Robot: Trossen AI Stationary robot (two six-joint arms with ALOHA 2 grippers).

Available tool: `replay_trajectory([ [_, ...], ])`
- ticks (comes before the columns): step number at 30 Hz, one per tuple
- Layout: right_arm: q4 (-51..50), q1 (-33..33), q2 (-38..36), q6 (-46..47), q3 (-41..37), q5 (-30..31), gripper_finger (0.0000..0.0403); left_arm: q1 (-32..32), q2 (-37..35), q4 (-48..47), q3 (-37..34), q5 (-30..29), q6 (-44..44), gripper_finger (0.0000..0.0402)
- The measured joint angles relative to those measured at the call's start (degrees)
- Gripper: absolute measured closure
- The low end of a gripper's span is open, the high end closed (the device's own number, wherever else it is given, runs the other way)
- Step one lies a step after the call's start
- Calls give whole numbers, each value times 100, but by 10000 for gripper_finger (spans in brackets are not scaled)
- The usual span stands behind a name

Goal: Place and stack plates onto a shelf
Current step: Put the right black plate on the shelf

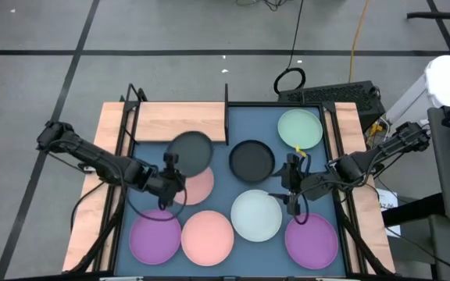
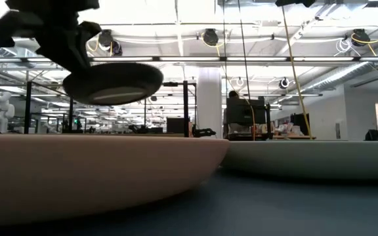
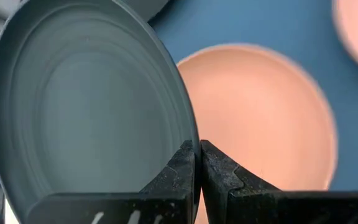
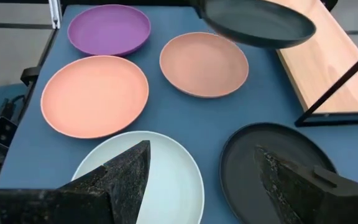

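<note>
My left gripper (image 1: pixel 170 173) is shut on a black plate (image 1: pixel 192 150), which hovers over a pink plate (image 1: pixel 201 190) just in front of the wooden shelf (image 1: pixel 180 121). In the low view this black plate (image 2: pixel 113 82) is in the air and roughly level. My right gripper (image 1: pixel 294 186) is open and touches nothing, standing over the mat between a second black plate (image 1: pixel 252 160) and the pale blue-white plate (image 1: pixel 256 216). Flat on the mat lie also a pale green plate (image 1: pixel 299 128), two purple plates (image 1: pixel 156 236) (image 1: pixel 312 240) and another pink plate (image 1: pixel 207 238). My left gripper pinches the black plate's rim (image 3: pixel 188 134) between its two fingers (image 3: pixel 219 171), on the plate's edge nearest the arm. The fingers slant steeply down from the table's left. The plate is lifted clear and about level, reaching out beyond the fingertips above the pink plate (image 3: pixel 260 112).
The shelf's thin black posts (image 1: pixel 226 113) stand at its corners and beside the held plate. The blue-grey mat (image 1: pixel 248 117) carries all the plates, with wooden table edges at left and right. Cables and a keyboard (image 1: pixel 330 95) lie beyond the far edge. People sit in the room behind.
</note>
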Motion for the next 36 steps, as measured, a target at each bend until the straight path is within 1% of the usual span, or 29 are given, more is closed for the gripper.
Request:
replay_trajectory([
  [4,74,0,0,-136,0,0,138,158,0,-463,-1,-436,-435,387],
  [7,115,0,0,-135,0,0,138,300,0,-618,-100,-688,-632,381],
  [11,134,0,0,-173,0,-1,138,581,1,-551,-195,-703,-616,379],
  [15,134,0,0,-173,0,0,138,1010,0,-551,-195,-724,-606,377],
  [23,134,0,0,-143,0,-2,138,2305,0,-552,-195,-950,-630,375],
  [25,134,0,0,-137,0,-2,138,2600,0,-553,-195,-1103,-689,375],
  [27,134,0,0,-134,0,-2,138,2838,0,-557,-195,-1128,-749,374],
  [30,133,0,0,-145,0,-3,138,3001,0,-560,-195,-1112,-785,374],
  [36,132,0,0,-139,0,-4,138,3106,7,-517,-243,-1101,-830,374],
])
